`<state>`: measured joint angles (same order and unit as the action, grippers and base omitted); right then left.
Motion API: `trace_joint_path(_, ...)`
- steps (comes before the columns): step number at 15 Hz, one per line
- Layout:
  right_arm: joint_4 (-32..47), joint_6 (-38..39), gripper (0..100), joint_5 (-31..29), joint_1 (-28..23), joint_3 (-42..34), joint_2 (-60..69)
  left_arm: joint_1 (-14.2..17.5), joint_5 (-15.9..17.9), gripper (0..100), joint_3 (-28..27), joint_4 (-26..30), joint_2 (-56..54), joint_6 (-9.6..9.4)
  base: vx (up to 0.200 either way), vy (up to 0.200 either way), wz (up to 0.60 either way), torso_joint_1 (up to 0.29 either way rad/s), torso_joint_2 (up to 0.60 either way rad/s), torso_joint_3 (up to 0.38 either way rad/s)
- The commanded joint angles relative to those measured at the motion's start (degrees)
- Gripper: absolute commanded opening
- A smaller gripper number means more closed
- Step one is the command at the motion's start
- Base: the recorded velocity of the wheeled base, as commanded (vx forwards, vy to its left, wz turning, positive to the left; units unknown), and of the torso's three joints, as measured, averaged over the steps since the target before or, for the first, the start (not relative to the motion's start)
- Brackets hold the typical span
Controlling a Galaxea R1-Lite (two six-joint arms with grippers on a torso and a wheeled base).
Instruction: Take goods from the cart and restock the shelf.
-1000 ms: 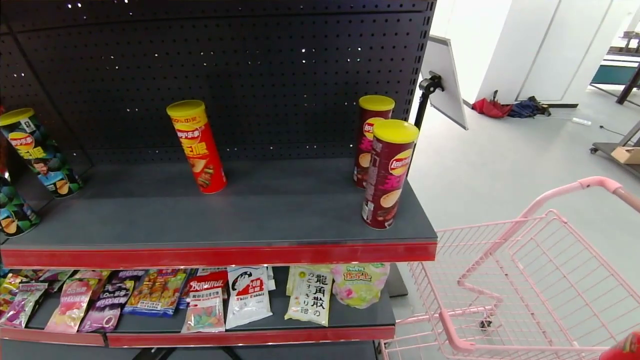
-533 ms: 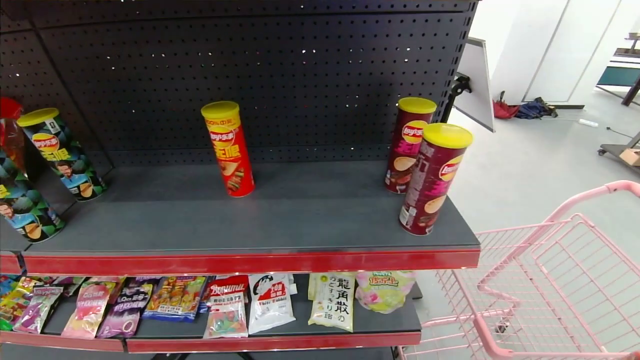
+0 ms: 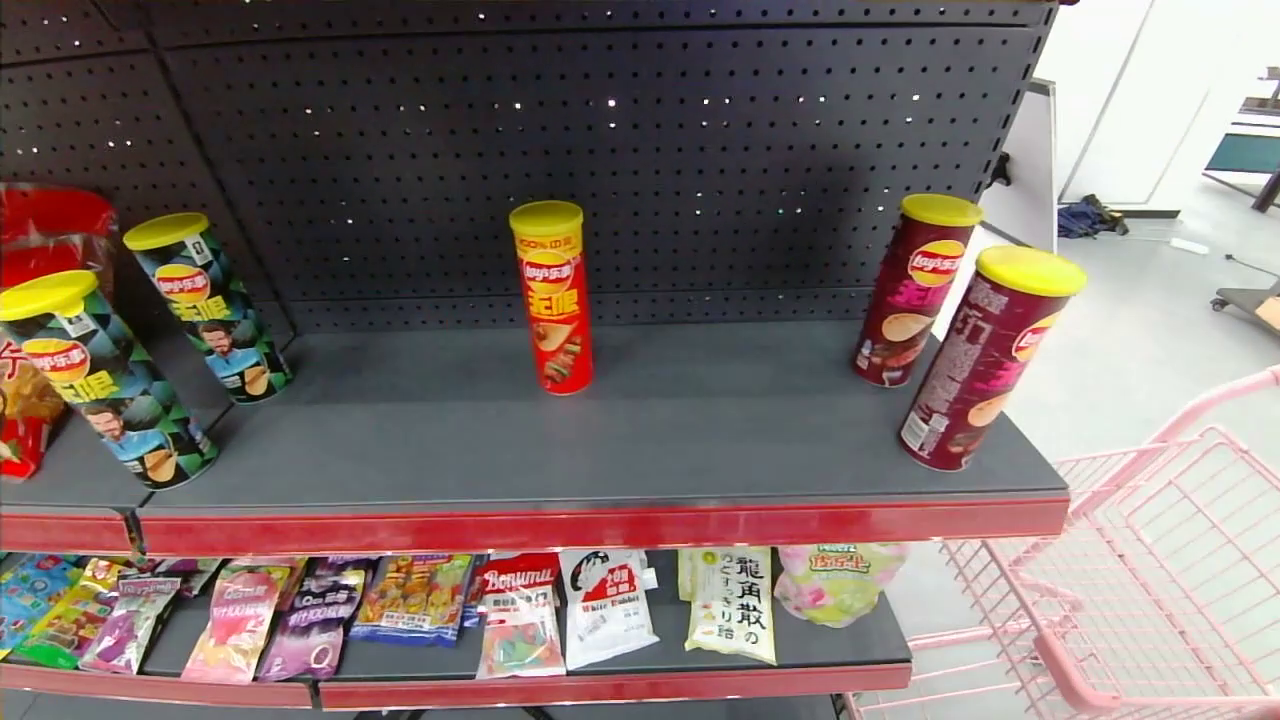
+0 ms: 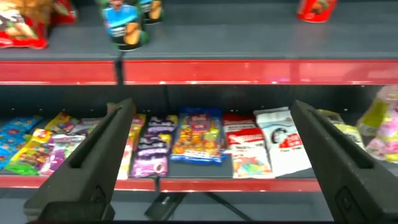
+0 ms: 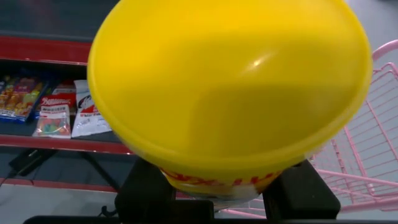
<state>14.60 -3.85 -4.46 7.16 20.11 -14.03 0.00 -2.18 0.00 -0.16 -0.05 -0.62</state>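
My right gripper [image 5: 224,200] is shut on a chip can [image 5: 230,81]. Its yellow lid faces the wrist camera and a strip of its red body shows below. The black fingers [image 5: 146,193] press on either side of it. My left gripper [image 4: 211,168] is open with nothing between its fingers, facing the front of the lower shelf [image 4: 249,183]. On the grey upper shelf [image 3: 600,440] a red can [image 3: 552,297] stands in the middle. Two maroon cans [image 3: 990,357] stand at the right end and two blue-green cans [image 3: 210,305] at the left.
The pink wire cart [image 3: 1160,570] stands to the right of the shelf, beside the lower shelf's end. Snack bags [image 3: 520,620] lie in a row on the lower shelf. A red bag [image 3: 45,230] is at the upper shelf's far left. Bare shelf surface lies around the red can.
The head camera has moved to the left, so the whole picture has shifted right. The cans on the shelf have not moved.
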Motion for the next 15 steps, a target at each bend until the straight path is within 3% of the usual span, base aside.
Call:
trace_joint_path(1,-0.1,-0.01,0,-0.02,0.05,-0.25,0.41,0.0,-0.02,100,0.0,-0.02,0.05,0.01,0.0,0.2,0.0,-0.002,0.0,0.002)
trace_joint_path(3,0.07,-0.01,0,0.07,0.05,-0.34,0.85,0.0,-0.02,100,0.0,-0.02,0.05,0.01,0.0,0.2,0.0,0.002,0.0,0.0)
trace_joint_path(11,-0.1,-0.1,0,0.24,0.31,-1.57,1.9,0.0,-0.02,100,0.0,-0.02,0.05,-0.08,0.0,0.0,0.0,0.0,0.0,0.0)
trace_joint_path(15,-0.28,-0.19,0,0.33,0.4,-1.83,1.81,0.0,-0.1,100,0.0,-0.02,0.05,0.01,0.15,0.0,0.0,-0.005,0.0,0.002)
